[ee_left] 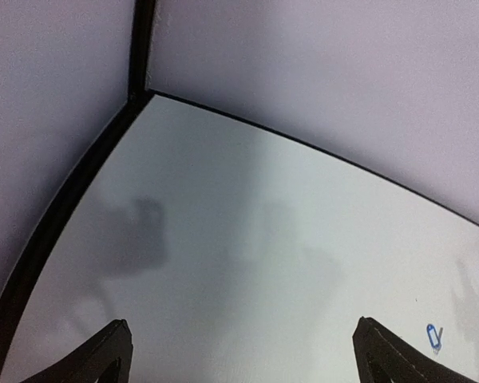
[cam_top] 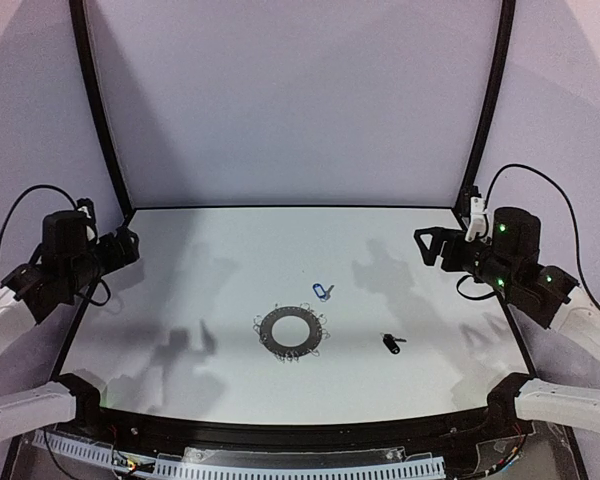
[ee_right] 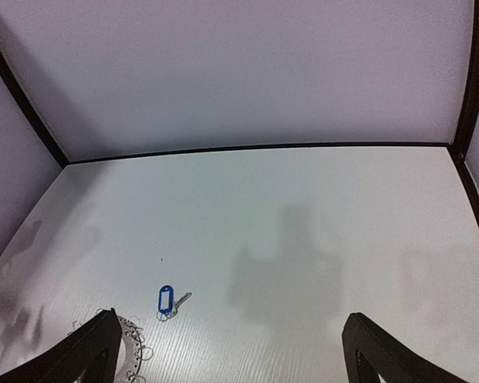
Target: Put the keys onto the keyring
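Dark grey and flat, the ring-shaped keyring (cam_top: 292,330) lies near the middle of the white table (cam_top: 230,250), a little toward the near edge. Small silver wire loops fringe its rim. Neither key is on it. The tiny key with the blue oval plastic tag (cam_top: 323,291) rests on the table just beyond the ring, on its far right side, close to it but apart. The tiny key with the black head (cam_top: 391,342) lies to the right of the ring, farther from it than the blue one and about level with the ring's near rim.

Both arms are raised at the sides of the table, well apart from all three pieces. The left gripper (cam_top: 128,243) hangs above the far left edge. In its wrist view the black fingers (ee_left: 104,359) stand spread wide with only bare table between them, and the blue-tagged key shows small at the lower right. The right gripper (cam_top: 427,245) hangs above the far right part of the table, pointing inward. In its wrist view the jaws are likewise set wide and grip nothing. The blue tag with its silver key lies on the surface ahead of the left-hand finger, and a short arc of the ring's looped rim peeks out just beside that finger at the bottom edge.

Pale lilac walls (cam_top: 280,100) with black corner posts (cam_top: 100,110) close in the far side.
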